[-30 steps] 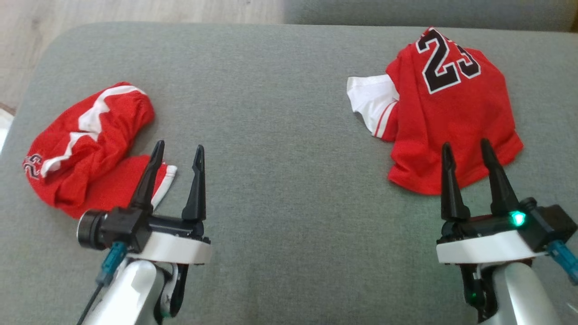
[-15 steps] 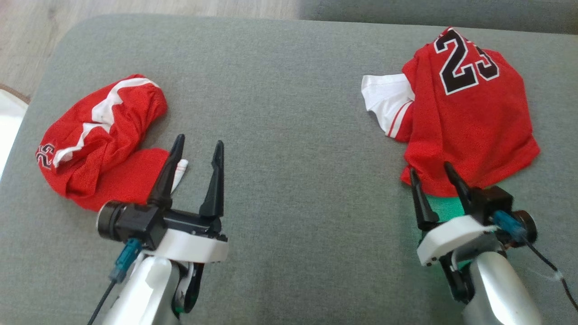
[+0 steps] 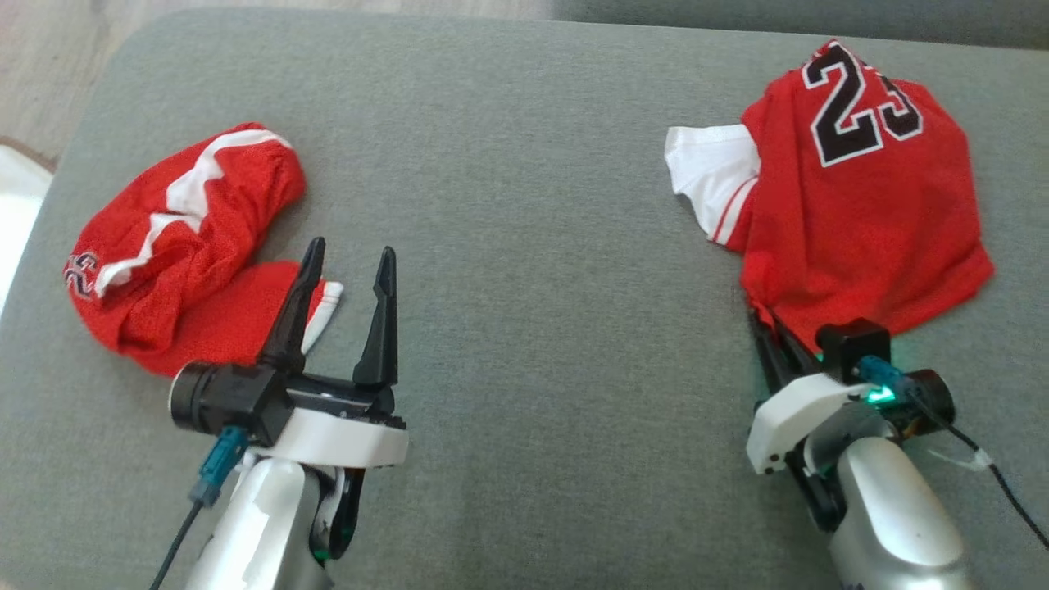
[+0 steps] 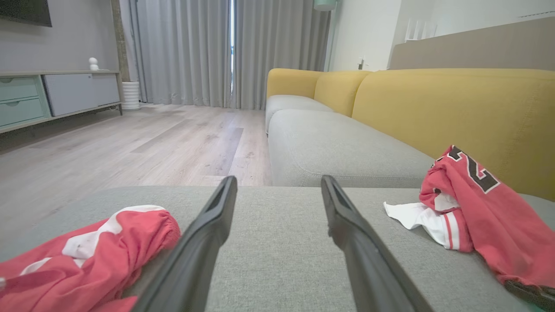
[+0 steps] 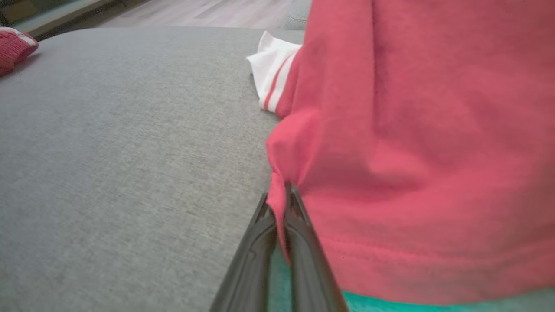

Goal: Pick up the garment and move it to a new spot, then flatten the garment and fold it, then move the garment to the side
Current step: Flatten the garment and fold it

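The garment (image 3: 860,221) is a red jersey with a black "23" and a white sleeve, lying crumpled at the right of the grey cushion (image 3: 524,205). My right gripper (image 3: 766,315) is shut on the jersey's near left hem corner. In the right wrist view a pinch of red cloth (image 5: 412,151) sits between the closed right gripper (image 5: 279,190) fingers. My left gripper (image 3: 351,254) stands open above the cushion, nothing between its fingers. In the left wrist view the left gripper (image 4: 278,182) points across the cushion, with the jersey (image 4: 490,216) at the right.
A second red piece, shorts with white stripes (image 3: 180,246), lies bunched at the cushion's left, just left of my left fingers. Bare grey cushion lies between the two pieces. A yellow sofa back (image 4: 433,108) stands beyond, and wooden floor (image 4: 130,143) lies past the cushion's edge.
My right gripper has dropped to the jersey's near left hem corner, turned, and shut on the cloth. The left gripper stays open. The head view shifted slightly.
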Controlling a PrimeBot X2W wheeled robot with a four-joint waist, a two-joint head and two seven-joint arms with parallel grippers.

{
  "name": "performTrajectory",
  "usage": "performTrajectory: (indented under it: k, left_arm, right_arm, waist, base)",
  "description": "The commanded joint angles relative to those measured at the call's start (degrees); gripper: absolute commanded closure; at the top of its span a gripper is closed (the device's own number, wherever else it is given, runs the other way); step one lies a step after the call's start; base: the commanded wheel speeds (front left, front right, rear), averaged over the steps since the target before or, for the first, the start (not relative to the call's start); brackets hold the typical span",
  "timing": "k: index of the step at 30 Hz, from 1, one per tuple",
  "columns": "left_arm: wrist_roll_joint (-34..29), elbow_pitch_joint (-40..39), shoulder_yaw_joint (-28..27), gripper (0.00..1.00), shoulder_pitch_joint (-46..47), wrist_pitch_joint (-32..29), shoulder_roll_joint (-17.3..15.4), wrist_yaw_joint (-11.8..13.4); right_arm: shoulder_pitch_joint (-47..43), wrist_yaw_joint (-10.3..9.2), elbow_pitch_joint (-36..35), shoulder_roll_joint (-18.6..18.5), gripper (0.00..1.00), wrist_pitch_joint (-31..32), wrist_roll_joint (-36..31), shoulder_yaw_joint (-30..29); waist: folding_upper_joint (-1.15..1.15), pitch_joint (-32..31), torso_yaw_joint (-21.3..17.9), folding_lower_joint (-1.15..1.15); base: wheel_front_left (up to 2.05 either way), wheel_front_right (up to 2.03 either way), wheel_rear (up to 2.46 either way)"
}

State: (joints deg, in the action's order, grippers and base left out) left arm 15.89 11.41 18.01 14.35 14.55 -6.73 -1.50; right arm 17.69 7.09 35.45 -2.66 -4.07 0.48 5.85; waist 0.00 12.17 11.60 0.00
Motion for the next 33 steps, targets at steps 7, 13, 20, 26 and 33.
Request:
performTrajectory:
  k: [7,13,20,26,33]
  left_arm:
    - [-1.85,-1.44,-4.51,0.0,0.21,0.44,0.53,-1.17]
    - [-2.8,-1.57,-5.78,0.0,-0.56,0.45,1.49,-1.99]
    - [-3.61,-1.37,-6.42,0.0,-1.01,0.45,2.46,-2.81]
    - [-3.9,-1.25,-7.06,0.0,-1.51,0.45,2.93,-3.45]
    - [-4.41,-1.06,-7.52,0.0,-2.03,0.45,3.22,-4.04]
  right_arm:
    - [-2.64,0.4,-4.44,-0.21,1.0,-1.15,-4.96,-7.91]
    - [-7.14,0.4,-14.39,-0.21,1.0,1.71,-10.13,-21.21]
    - [-8.65,0.4,-23.64,-0.21,1.0,5.42,-15.59,-34.96]
    - [-6.83,0.4,-25.03,-0.21,0.0,4.98,-16.7,-39.7]
    - [-6.92,0.4,-25.4,-0.21,0.0,-0.01,-9.97,-30.06]
  waist:
    - [0.0,-1.5,-4.63,0.0]
    - [0.0,-3.27,-8.15,0.0]
    - [0.0,-4.43,-9.23,0.0]
    - [0.0,-5.01,-8.98,0.0]
    - [0.0,-5.55,-8.45,0.0]
  base:
    - [0.0,0.0,0.0]
    - [0.0,0.0,0.0]
    - [0.0,0.0,0.0]
    - [0.0,0.0,0.0]
    - [0.0,0.0,0.0]
